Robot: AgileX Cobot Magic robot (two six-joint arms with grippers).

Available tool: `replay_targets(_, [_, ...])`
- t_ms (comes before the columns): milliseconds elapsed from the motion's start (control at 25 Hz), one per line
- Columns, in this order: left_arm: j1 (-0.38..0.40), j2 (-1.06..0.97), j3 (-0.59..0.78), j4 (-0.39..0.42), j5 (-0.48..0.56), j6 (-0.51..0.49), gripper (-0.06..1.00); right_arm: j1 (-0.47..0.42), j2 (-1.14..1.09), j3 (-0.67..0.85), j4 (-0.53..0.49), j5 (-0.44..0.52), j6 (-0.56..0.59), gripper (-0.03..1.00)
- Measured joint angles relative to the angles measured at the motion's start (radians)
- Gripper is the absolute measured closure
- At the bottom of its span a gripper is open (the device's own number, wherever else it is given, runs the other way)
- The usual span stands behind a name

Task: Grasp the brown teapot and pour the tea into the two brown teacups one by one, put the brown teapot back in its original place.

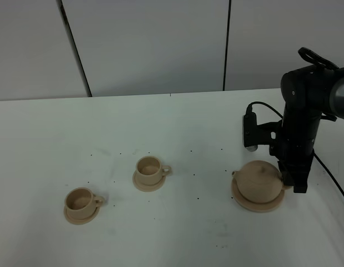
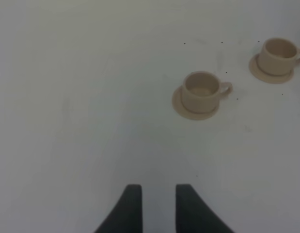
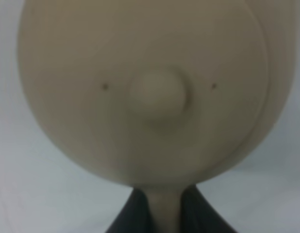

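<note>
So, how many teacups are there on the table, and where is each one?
2. The front teacup stands nearest the camera, on the left of the table. The back teacup stands further back, between the first one and the teapot. None seems hidden.

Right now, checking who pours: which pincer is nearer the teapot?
Right. The right pincer grips the teapot by its handle; the left pincer hangs over bare table, short of the cups, with no teapot in its view.

— Where do we find the teapot (image 1: 259,181)?
— On its plate (image 1: 255,207), to our right.
— And the teacups?
— Left of it, each on a saucer (image 1: 139,183): far teacup (image 1: 148,167) midway, near teacup (image 1: 80,200) leftmost.
</note>
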Motion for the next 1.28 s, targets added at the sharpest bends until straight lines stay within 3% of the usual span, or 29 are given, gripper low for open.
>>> replay_targets(440, [0.000,0.000,0.000,0.000,0.000,0.000,0.70,-0.032,-0.006,0.000,0.062,0.014,-0.021,0.88])
replay_targets(1280, [0.000,0.000,0.000,0.000,0.000,0.000,0.70,-0.035,-0.006,0.000,0.087,0.005,-0.042,0.88])
